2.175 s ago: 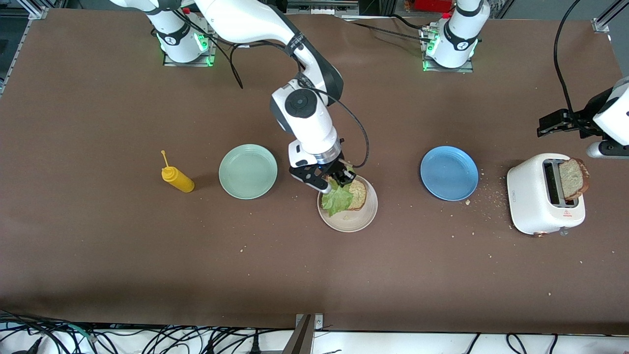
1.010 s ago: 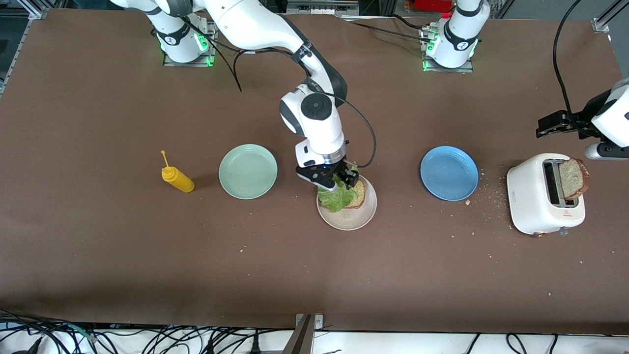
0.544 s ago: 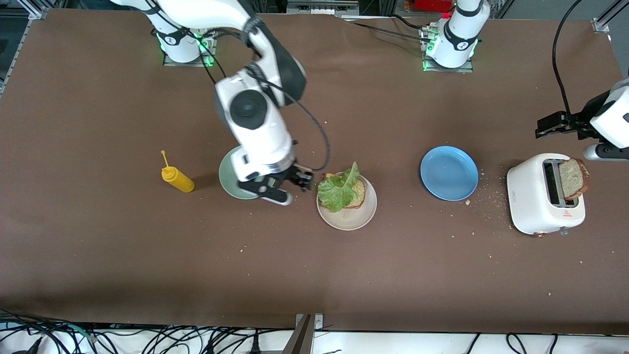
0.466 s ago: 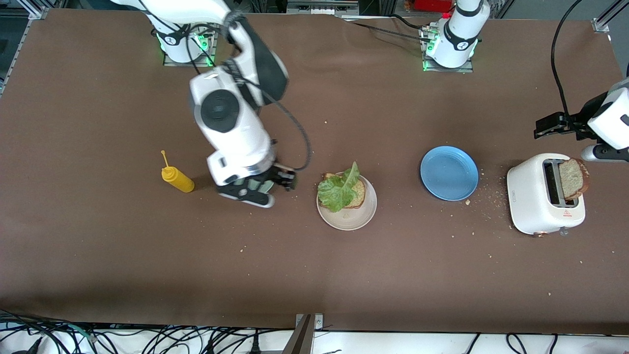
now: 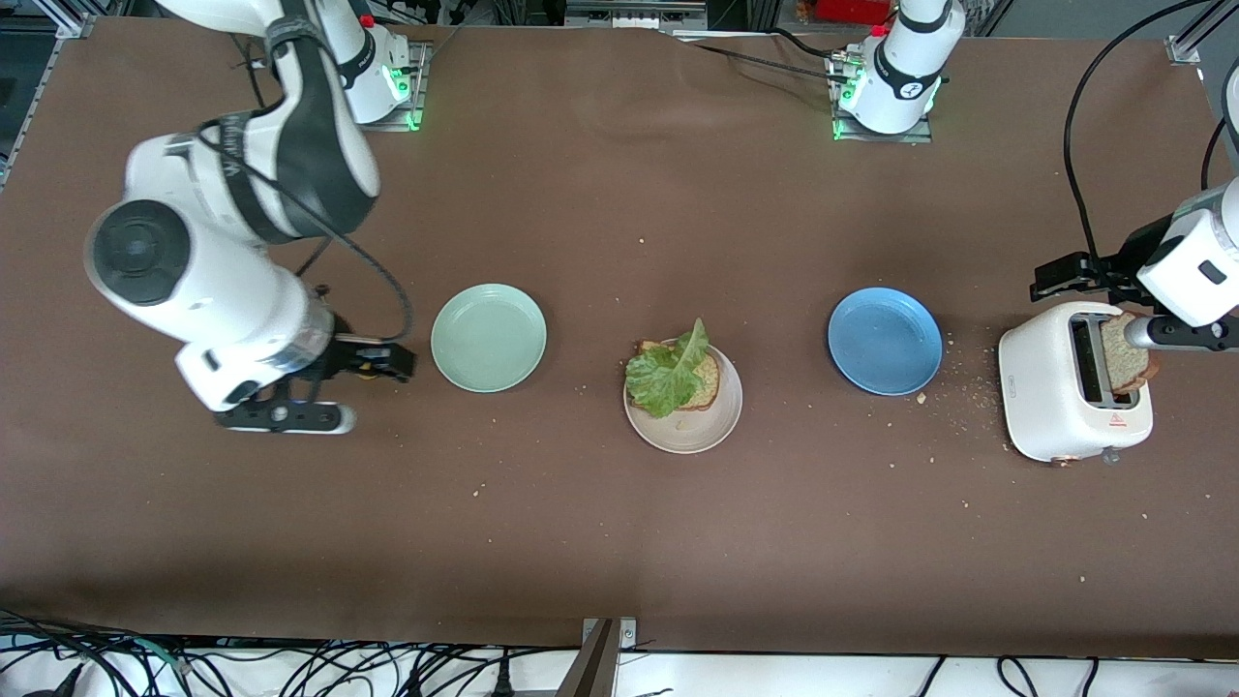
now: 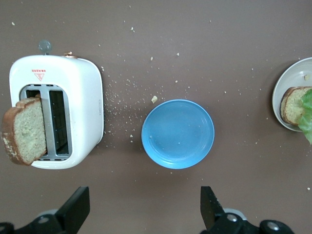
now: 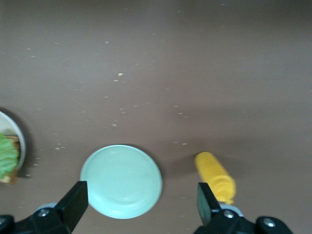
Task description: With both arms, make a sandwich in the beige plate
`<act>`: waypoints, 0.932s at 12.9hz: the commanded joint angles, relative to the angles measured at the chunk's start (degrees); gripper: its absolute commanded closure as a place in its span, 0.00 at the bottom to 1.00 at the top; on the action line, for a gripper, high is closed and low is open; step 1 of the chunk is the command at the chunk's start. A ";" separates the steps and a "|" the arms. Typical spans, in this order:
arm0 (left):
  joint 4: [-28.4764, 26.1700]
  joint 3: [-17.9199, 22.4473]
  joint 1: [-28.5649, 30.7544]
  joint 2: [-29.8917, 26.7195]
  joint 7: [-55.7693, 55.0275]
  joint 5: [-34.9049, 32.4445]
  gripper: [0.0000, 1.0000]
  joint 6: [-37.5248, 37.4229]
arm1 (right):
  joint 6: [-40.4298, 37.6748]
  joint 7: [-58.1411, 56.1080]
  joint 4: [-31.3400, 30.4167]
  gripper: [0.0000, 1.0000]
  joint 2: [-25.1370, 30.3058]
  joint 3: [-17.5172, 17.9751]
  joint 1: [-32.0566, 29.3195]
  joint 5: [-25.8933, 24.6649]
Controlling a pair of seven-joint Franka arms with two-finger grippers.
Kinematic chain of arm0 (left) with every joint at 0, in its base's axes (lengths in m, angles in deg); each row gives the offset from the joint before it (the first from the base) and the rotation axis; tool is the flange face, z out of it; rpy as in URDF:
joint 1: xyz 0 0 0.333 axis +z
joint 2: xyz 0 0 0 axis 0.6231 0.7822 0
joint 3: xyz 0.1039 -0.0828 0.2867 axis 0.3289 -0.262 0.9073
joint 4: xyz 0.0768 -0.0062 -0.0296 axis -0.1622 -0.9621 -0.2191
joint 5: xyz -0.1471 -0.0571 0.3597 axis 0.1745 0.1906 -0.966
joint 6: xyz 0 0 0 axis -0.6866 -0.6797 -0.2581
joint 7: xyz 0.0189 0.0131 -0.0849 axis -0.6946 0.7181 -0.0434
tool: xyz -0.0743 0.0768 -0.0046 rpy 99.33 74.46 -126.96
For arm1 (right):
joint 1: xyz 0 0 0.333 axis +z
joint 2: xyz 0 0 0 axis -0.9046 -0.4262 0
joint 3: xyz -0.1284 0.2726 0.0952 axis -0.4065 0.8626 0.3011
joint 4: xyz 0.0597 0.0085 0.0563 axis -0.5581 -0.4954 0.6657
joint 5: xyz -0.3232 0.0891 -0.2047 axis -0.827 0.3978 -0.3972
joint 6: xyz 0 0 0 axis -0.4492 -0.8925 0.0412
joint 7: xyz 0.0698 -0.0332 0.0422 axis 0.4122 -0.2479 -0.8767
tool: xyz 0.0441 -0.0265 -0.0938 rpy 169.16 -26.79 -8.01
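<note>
The beige plate (image 5: 689,432) (image 6: 291,77) sits mid-table and holds one toast slice (image 5: 709,384) (image 6: 291,104). A ruffled lettuce leaf (image 5: 664,376) (image 6: 307,117) lies on that slice. A second slice of toast (image 5: 1123,350) (image 6: 24,132) leans out of the white toaster (image 5: 1050,392) (image 6: 83,97). My left gripper (image 5: 1142,315) (image 6: 141,214) hangs open and empty over the toaster. My right gripper (image 5: 339,373) (image 7: 141,212) is open and empty too, over the table at the right arm's end, above the yellow bottle (image 7: 215,178).
A mint-green plate (image 5: 489,337) (image 7: 121,181) lies between the bottle and the beige plate. A blue plate (image 5: 885,340) (image 6: 178,134) lies between the beige plate and the toaster. Crumbs are scattered around the toaster.
My right gripper let go of the lettuce on the toast, opened wide and swung away past the green plate toward its end of the table. The left gripper shifted slightly over the toaster.
</note>
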 commanded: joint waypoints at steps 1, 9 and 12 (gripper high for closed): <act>1.32 0.15 1.11 0.55 2.23 0.76 0.00 -0.10 | -1.04 -10.80 -2.60 0.01 1.35 -5.72 0.56 -0.11; 0.70 0.24 12.70 8.18 17.79 0.49 0.00 5.51 | -1.22 -22.79 -2.86 0.01 2.31 -11.02 -2.68 2.88; 0.79 0.24 15.26 12.32 19.02 0.49 0.00 8.67 | -1.22 -22.71 -3.39 0.01 2.49 -10.67 -2.60 3.41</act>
